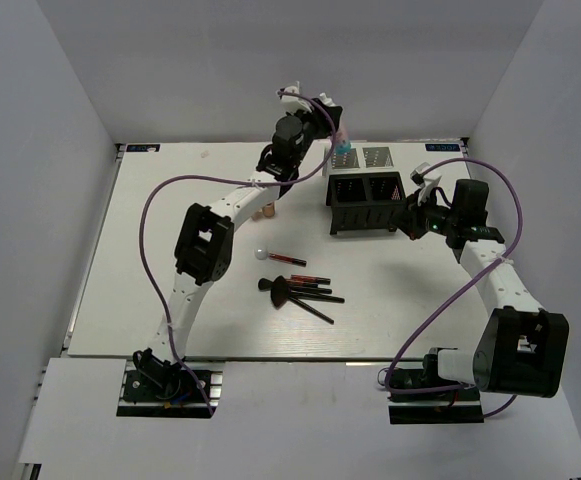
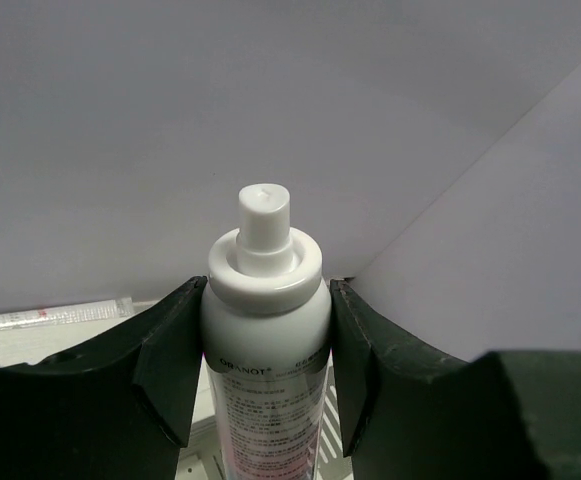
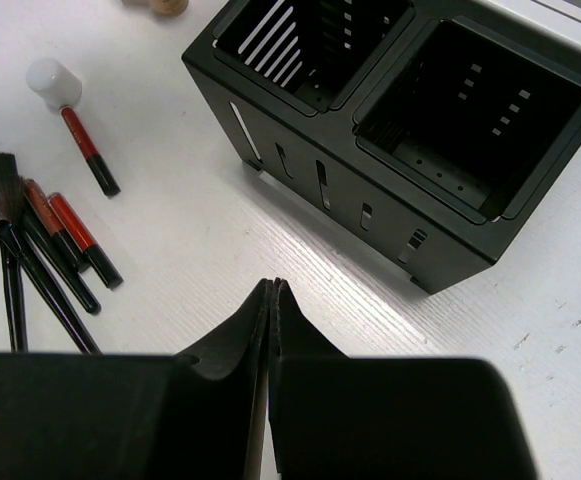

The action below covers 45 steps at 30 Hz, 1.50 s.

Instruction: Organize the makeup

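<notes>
Against grey walls, white-capped bottle sits clamped between left fingers.

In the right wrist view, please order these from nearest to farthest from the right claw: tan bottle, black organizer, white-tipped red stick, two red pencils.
1. The black organizer, just ahead of the right claw.
2. The red pencils, at the image's left.
3. The white-tipped red stick, upper left.
4. The tan bottle, at the top edge, partly cropped.
</notes>
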Each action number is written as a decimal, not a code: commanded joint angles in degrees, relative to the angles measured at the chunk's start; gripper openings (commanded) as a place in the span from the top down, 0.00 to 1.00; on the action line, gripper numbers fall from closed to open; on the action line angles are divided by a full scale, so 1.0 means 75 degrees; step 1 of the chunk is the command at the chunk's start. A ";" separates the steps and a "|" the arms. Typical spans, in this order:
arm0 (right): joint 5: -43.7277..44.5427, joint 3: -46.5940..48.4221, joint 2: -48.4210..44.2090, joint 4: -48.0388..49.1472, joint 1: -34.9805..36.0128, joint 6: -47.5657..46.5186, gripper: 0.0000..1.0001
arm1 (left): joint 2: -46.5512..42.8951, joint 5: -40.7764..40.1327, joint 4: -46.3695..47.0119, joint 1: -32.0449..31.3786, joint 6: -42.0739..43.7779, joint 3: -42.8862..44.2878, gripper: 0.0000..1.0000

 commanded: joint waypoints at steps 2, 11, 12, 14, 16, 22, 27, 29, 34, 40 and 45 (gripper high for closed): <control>-0.0051 -0.0133 -0.0213 0.0245 -0.0018 -0.0038 1.00 | 0.0031 -0.0167 0.0453 -0.0048 -0.0210 0.0409 1.00; -0.0027 -0.0180 -0.0225 0.0268 -0.0029 -0.0050 1.00 | 0.0336 -0.0472 0.0593 -0.0188 -0.0105 0.0421 1.00; -0.0016 -0.0192 -0.0237 0.0268 -0.0018 -0.0050 1.00 | 0.0382 -0.0495 0.0617 -0.0189 -0.0105 0.0433 1.00; -0.0004 -0.0215 -0.0237 0.0280 -0.0018 -0.0050 1.00 | 0.0441 -0.0542 0.0641 -0.0259 -0.0070 0.0433 1.00; -0.0004 -0.0239 -0.0260 0.0268 -0.0018 -0.0050 1.00 | 0.0476 -0.0519 0.0559 -0.0259 -0.0011 0.0433 1.00; 0.0031 -0.0309 -0.0295 0.0304 -0.0030 -0.0026 1.00 | 0.0500 -0.0542 0.0219 -0.0400 0.0340 0.0421 0.94; 0.0020 -0.0321 -0.0296 0.0315 -0.0030 -0.0026 1.00 | 0.0430 -0.0578 -0.0003 -0.0470 0.0540 0.0386 0.59; 0.0020 -0.0321 -0.0296 0.0304 -0.0030 -0.0026 1.00 | 0.0395 -0.0566 -0.0062 -0.0470 0.0563 0.0374 0.53; 0.0008 -0.0344 -0.0342 0.0304 -0.0030 -0.0038 1.00 | 0.0301 -0.0566 -0.0191 -0.0541 0.0669 0.0362 0.34; -0.0039 -0.0391 -0.0401 0.0304 -0.0030 -0.0038 1.00 | 0.0125 -0.0554 -0.0355 -0.0541 0.0774 0.0327 0.19; -0.0051 -0.0426 -0.0483 0.0257 -0.0018 -0.0096 1.00 | -0.0109 -0.0449 -0.0309 -0.0541 0.0833 0.0269 0.17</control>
